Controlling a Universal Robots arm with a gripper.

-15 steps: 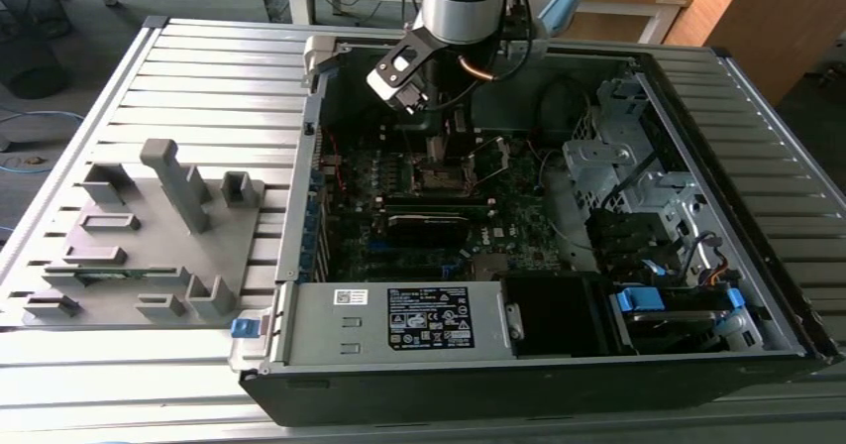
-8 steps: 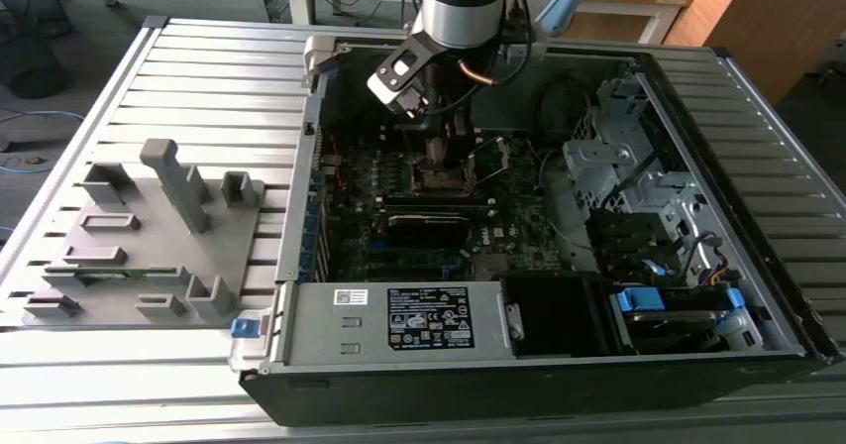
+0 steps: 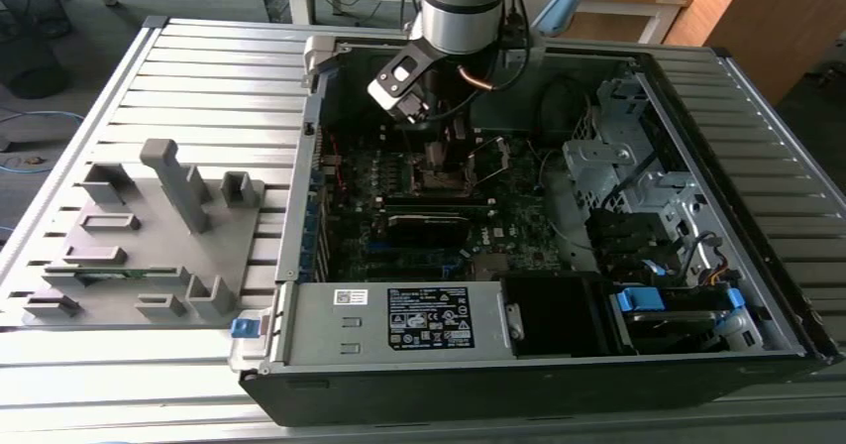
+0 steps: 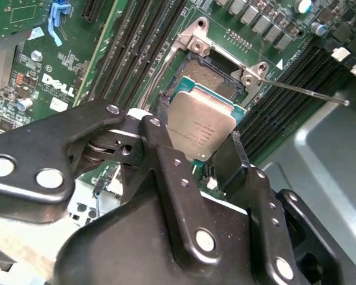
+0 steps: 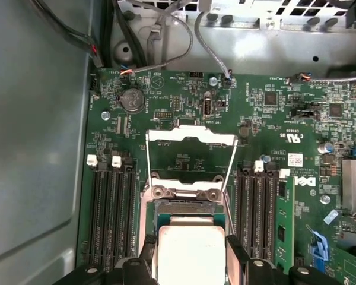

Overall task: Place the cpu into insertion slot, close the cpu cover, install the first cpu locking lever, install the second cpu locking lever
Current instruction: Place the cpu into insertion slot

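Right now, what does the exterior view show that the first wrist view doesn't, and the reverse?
Exterior view: the open computer case on the slatted table, the grey fixture beside it, the arm reaching in. First wrist view: the gripper shut on the cpu, partly over the socket, the cover flipped up, a coin battery. Shared: the motherboard.

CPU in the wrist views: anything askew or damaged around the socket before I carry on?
Nothing stands out. The cpu is clamped in the pincer over the insertion slot, not yet seated. The cpu cover stands swung open, and a thin locking lever juts free beside the slot. No damage shows.
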